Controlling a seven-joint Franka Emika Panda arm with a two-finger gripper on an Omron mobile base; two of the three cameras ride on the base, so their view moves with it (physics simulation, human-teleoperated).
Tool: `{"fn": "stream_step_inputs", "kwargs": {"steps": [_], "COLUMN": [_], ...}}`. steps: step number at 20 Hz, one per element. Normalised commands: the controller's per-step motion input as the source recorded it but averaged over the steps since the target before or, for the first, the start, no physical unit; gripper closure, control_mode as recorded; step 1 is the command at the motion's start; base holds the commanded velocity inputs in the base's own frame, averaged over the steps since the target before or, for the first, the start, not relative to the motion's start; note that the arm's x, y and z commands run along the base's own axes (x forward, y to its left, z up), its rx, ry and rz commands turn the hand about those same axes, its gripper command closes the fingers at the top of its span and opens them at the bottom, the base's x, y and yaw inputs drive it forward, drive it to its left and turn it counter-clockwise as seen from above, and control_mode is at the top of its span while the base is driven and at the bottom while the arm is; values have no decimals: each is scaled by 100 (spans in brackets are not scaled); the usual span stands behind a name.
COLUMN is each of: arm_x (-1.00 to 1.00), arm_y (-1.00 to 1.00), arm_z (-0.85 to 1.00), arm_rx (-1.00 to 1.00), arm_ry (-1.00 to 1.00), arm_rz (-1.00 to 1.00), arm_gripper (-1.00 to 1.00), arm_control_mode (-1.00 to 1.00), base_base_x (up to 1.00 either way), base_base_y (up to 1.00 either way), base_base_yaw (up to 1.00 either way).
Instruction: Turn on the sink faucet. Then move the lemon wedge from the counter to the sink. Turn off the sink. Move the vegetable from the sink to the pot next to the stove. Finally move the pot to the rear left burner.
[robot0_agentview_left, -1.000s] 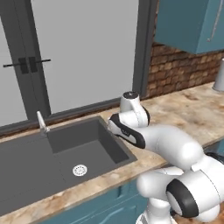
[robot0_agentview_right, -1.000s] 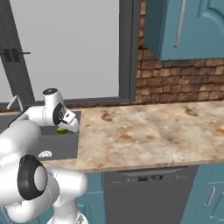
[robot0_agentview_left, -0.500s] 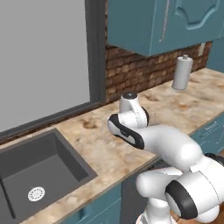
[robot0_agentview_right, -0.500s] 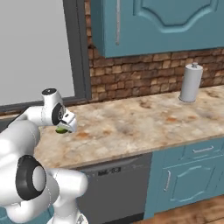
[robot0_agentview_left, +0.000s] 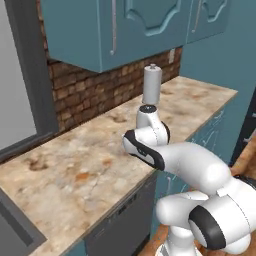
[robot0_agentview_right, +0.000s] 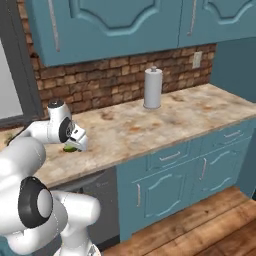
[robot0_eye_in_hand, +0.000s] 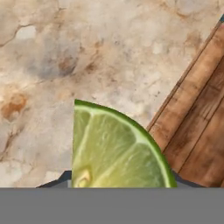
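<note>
Hand view has the lemon wedge (robot0_eye_in_hand: 114, 148) clamped in my fingers, hanging over the surface (robot0_eye_in_hand: 87, 52) edge. Since a second ago my base has swung away from the sink toward the paper roll (robot0_agentview_right: 152, 88), so the wedge is travelling the wrong way for its drop.

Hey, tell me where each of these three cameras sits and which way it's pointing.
Left base view: behind the arm on its left, facing down over the counter toward the paper towel roll.
Right base view: behind on the right, same counter and roll, arm lower left, claw above the lemon wedge.
Hand view: on the hand, looking down past the wedge at counter and floor.
</note>
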Motion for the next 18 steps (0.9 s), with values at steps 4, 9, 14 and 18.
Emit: {"fn": "stream_step_inputs", "kwargs": {"steps": [4,9,14,18], "arm_x": [0,0,0,0], "arm_y": [0,0,0,0], "arm_z": [0,0,0,0], "arm_rx": [0,0,0,0], "arm_ry": [0,0,0,0], "arm_rz": [0,0,0,0], "arm_gripper": [100,100,100,100], "arm_control_mode": [100,100,100,100], "base_base_x": [-4,-5,-10,-5], "base_base_y": [-76,-68,-49,-33], "base_base_yaw": [-40,-41,-46,-47]}}
